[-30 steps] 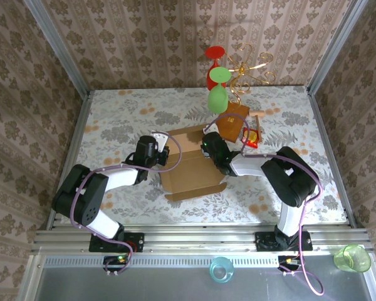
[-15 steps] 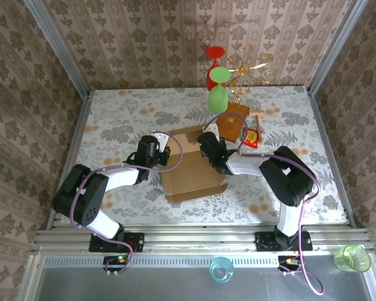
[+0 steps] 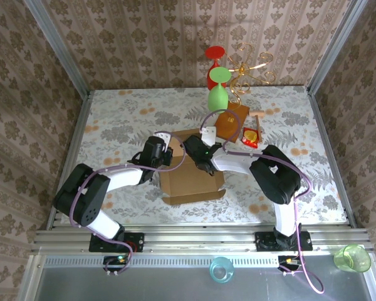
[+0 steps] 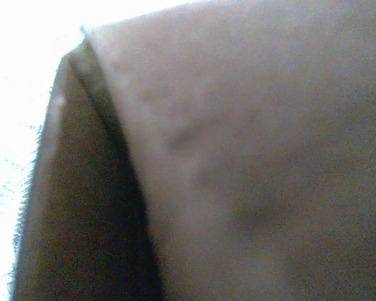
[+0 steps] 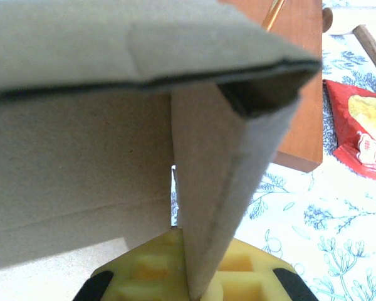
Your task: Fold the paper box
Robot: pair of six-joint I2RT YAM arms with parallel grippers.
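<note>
Pinching paper box (image 3: 194, 183) — right end effector (image 3: 189, 146)

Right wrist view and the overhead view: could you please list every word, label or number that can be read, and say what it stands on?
No text can be read.
On the red packet: a small white label patch beside a yellow picture, its print too blurred to read.
On the paper box: plain cardboard, no print on the faces that show.

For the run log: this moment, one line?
paper box: partly folded | left gripper: shut, at left side | right gripper: shut on flap
</note>
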